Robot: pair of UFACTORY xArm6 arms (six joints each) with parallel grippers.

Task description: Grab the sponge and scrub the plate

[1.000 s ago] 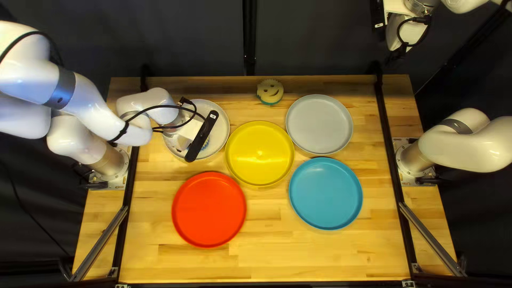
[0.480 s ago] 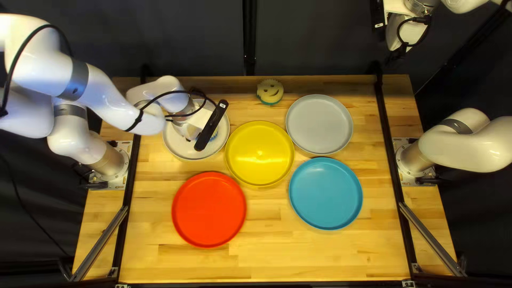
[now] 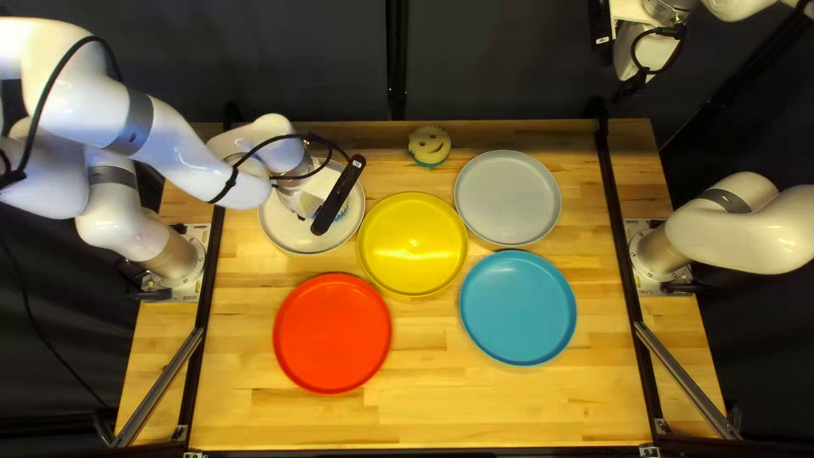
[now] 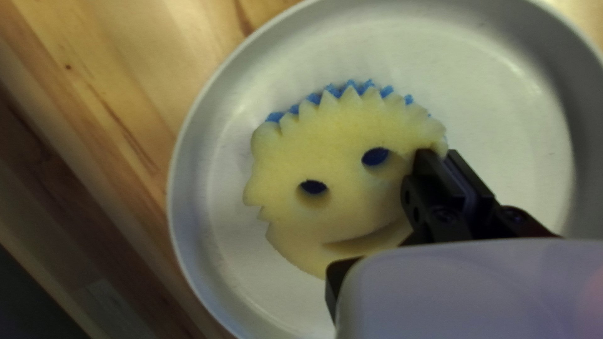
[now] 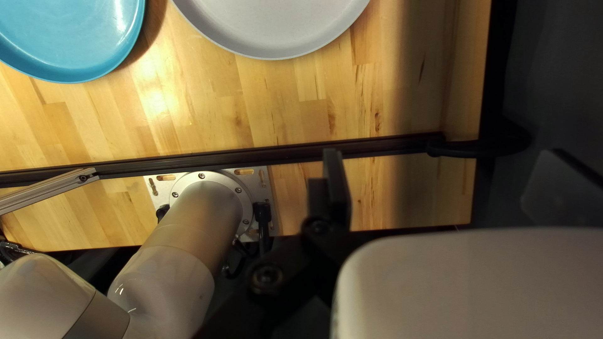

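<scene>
In the top left view my left gripper [image 3: 339,195] is over the white plate [image 3: 297,241], hiding its own fingertips and most of a blue-edged sponge [image 3: 342,209]. The left wrist view shows this round yellow sponge [image 4: 339,144] with two eye holes, a smile and a toothed blue-backed edge, face up over the white plate [image 4: 509,81]. My left gripper [image 4: 438,154] is shut on the sponge's rim beside one eye. At the upper right of the top left view hangs my right gripper [image 3: 649,59]; in the right wrist view this gripper [image 5: 446,169] stands open and holds nothing.
Other plates on the table: yellow [image 3: 413,244], red [image 3: 332,333], grey [image 3: 508,198] and blue [image 3: 518,308]. A second smiling sponge [image 3: 429,146] lies near the far edge. Black rails run beside both arm bases.
My left gripper has moved toward the table's far edge and slightly right, with the sponge moving along over the white plate. My right arm has stayed still.
</scene>
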